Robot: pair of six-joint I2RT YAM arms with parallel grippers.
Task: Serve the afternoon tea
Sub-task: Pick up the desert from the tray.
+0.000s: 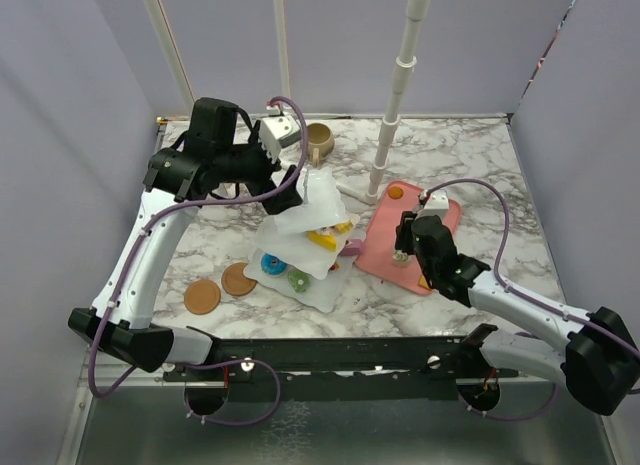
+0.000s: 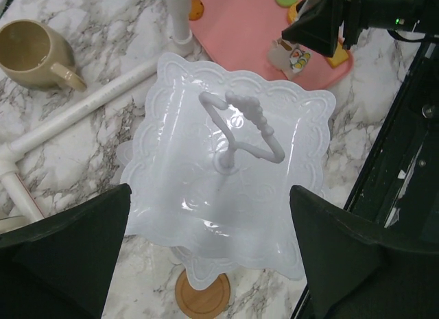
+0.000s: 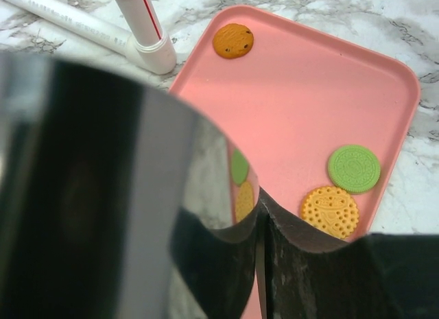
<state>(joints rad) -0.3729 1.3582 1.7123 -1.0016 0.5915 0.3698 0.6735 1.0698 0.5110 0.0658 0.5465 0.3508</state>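
no readable text, labels, brands or numbers on anything in view.

The three-tier stand [image 1: 315, 213] fills the desk's [image 1: 480, 155] middle, a white pipe post [image 1: 396, 100] rising behind it, a pink tray [image 1: 381, 237] to its right. Bare marble shows at the far right corner.

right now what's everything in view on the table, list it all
tiered stand: one, white, table centre
toy pastries: several, blue, green, yellow, on the stand's lower tiers
mug: one, tan, behind the stand
round discs: two, brown, near-left of the stand
tray: one, pink, right of the stand
cookies: three, orange, green, yellow, on the tray
pipe frame: one, white, behind the tray
small toy item: one, pale with coloured bits, in the right gripper
left gripper: open, above the stand
right gripper: shut on the small toy item, over the tray
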